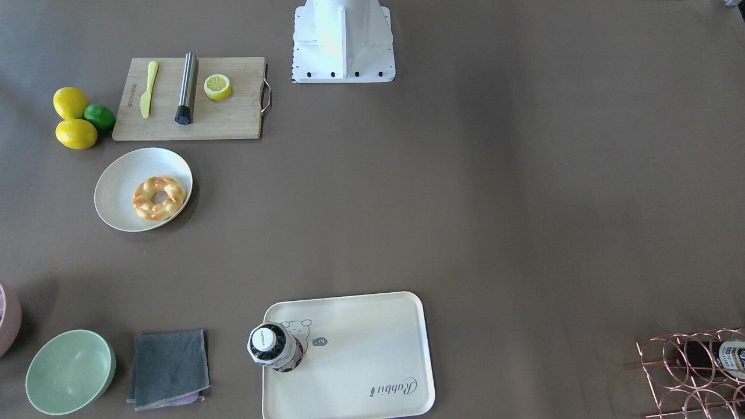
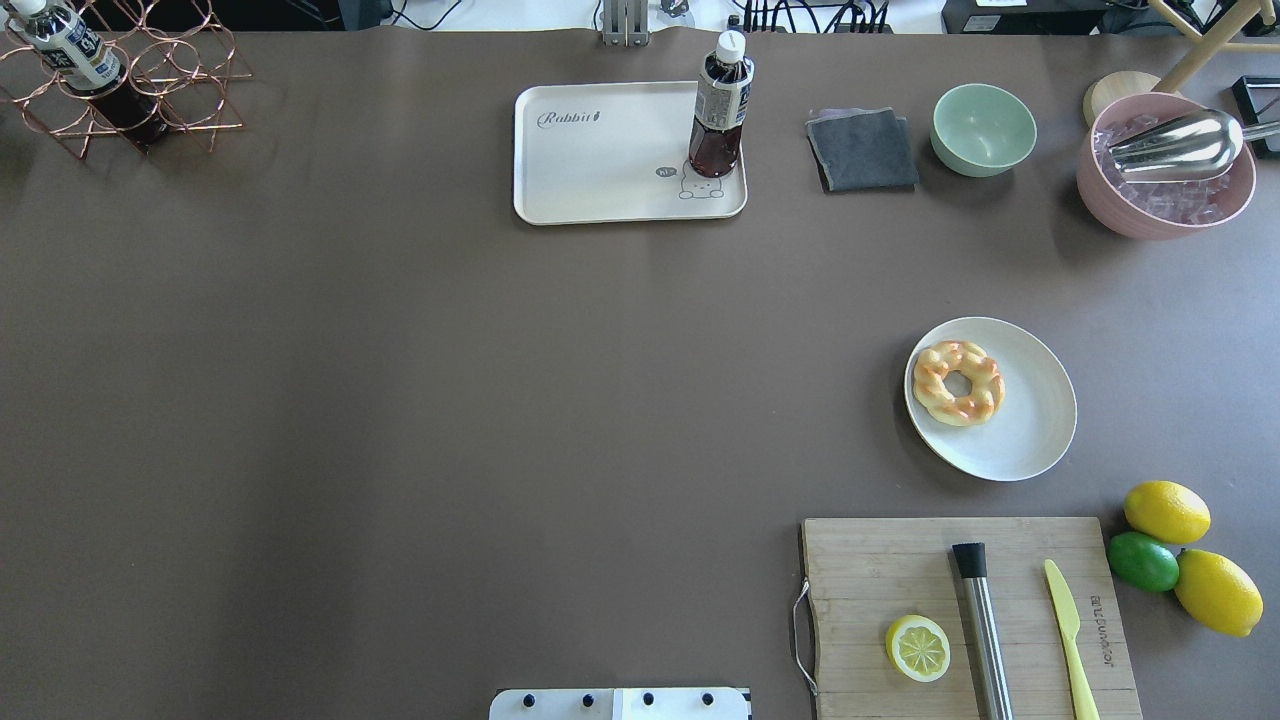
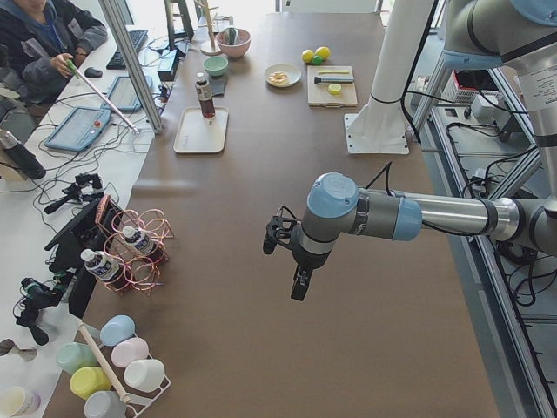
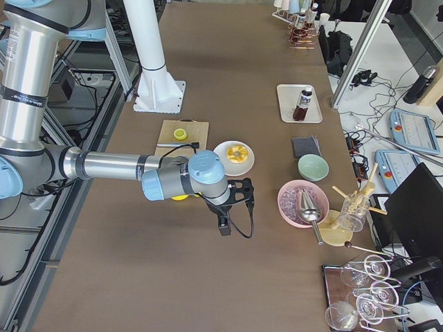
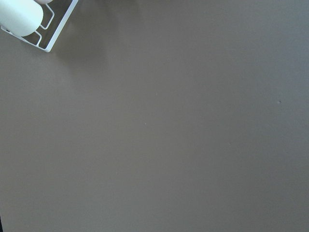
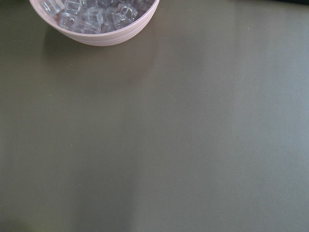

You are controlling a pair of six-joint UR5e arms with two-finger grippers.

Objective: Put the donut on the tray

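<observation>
The donut (image 2: 958,382) is a glossy braided ring lying on a round white plate (image 2: 1030,425) at the table's right; it also shows in the front view (image 1: 159,198). The cream tray (image 2: 600,150) with the "Rabbit" script lies at the far middle, with a dark drink bottle (image 2: 720,105) standing on its right corner. My left gripper (image 3: 296,283) shows only in the exterior left view, off to the table's left end. My right gripper (image 4: 223,225) shows only in the exterior right view, past the plate. Both are open.
A wooden cutting board (image 2: 900,570) with a lemon half (image 2: 918,648), steel muddler and yellow knife lies near right. Lemons and a lime (image 2: 1143,561) sit beside it. A grey cloth (image 2: 862,150), green bowl (image 2: 984,128), pink ice bowl (image 2: 1165,165) and copper bottle rack (image 2: 120,90) line the far edge.
</observation>
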